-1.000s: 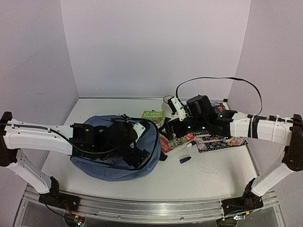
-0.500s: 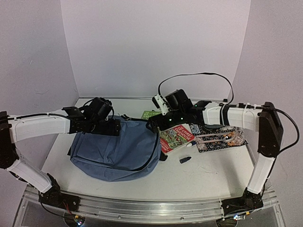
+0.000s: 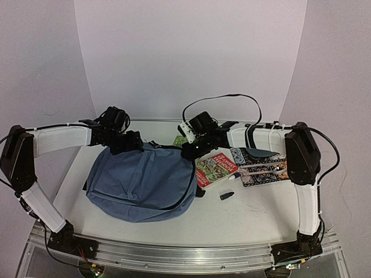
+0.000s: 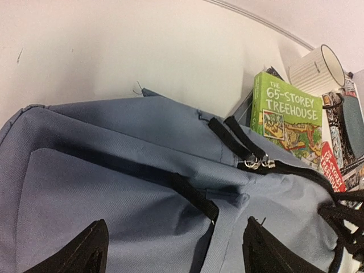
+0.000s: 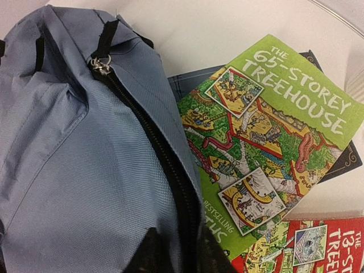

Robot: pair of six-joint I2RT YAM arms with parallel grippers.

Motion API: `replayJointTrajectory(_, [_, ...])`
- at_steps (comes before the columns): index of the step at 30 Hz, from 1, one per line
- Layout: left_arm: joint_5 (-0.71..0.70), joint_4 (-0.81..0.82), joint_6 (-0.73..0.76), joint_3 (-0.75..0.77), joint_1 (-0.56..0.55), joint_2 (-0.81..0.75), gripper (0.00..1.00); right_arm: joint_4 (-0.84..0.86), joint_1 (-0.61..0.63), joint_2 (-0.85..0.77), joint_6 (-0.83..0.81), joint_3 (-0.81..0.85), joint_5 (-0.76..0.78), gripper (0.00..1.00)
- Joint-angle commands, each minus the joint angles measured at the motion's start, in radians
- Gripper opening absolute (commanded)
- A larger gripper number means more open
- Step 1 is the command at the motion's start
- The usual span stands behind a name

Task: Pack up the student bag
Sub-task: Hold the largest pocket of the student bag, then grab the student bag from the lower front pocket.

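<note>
The student bag point(image 3: 142, 182) lies flat on the table, slate-blue, its black zipper running along the top right edge. The two zipper pulls point(image 4: 259, 163) sit together at its far end. In the left wrist view my left gripper point(image 4: 179, 256) hovers open over the bag's point(image 4: 114, 182) top panel and a black strap, holding nothing. In the top view it point(image 3: 130, 142) is at the bag's far left corner. My right gripper point(image 5: 182, 259) is shut on the bag's point(image 5: 74, 159) black zipper edge, one finger on each side. From above it point(image 3: 191, 152) sits at the bag's right corner.
A green book point(image 5: 273, 131) lies right of the bag, with a red book point(image 3: 215, 168) in front of it. A black marker point(image 3: 227, 196) and a patterned pouch point(image 3: 264, 171) lie further right. A white cup point(image 4: 318, 68) stands near the back wall.
My left arm has pulled out of the bag's opening to its far left corner. The bag now lies flat. My right gripper moved left to the bag's edge and closed on the zipper.
</note>
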Motion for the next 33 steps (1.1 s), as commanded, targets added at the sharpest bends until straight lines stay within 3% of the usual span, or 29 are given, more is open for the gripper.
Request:
replayJointTrajectory(1, [0.107, 0.041, -0.103, 0.079, 0.057, 0.043, 0.81, -0.047, 0.000, -0.035, -0.008, 0.031, -0.018, 0.05])
replayJointTrajectory(3, [0.138, 0.041, -0.156, 0.096, 0.069, 0.066, 0.79, -0.046, 0.000, -0.064, -0.007, 0.010, -0.025, 0.00])
replayJointTrajectory(9, [0.233, 0.055, -0.245, 0.167, 0.071, 0.157, 0.68, -0.015, 0.002, -0.139, -0.005, -0.065, -0.044, 0.00])
replayJointTrajectory(21, [0.304, 0.068, -0.303, 0.213, 0.073, 0.252, 0.32, 0.056, 0.002, -0.177, 0.017, -0.134, -0.047, 0.00])
replayJointTrajectory(29, [0.340, 0.083, -0.327, 0.209, 0.071, 0.265, 0.01, 0.074, 0.002, -0.173, 0.022, -0.137, -0.024, 0.00])
replayJointTrajectory(33, [0.341, 0.084, -0.334, 0.173, 0.071, 0.223, 0.00, 0.076, -0.001, -0.173, 0.052, -0.145, 0.047, 0.00])
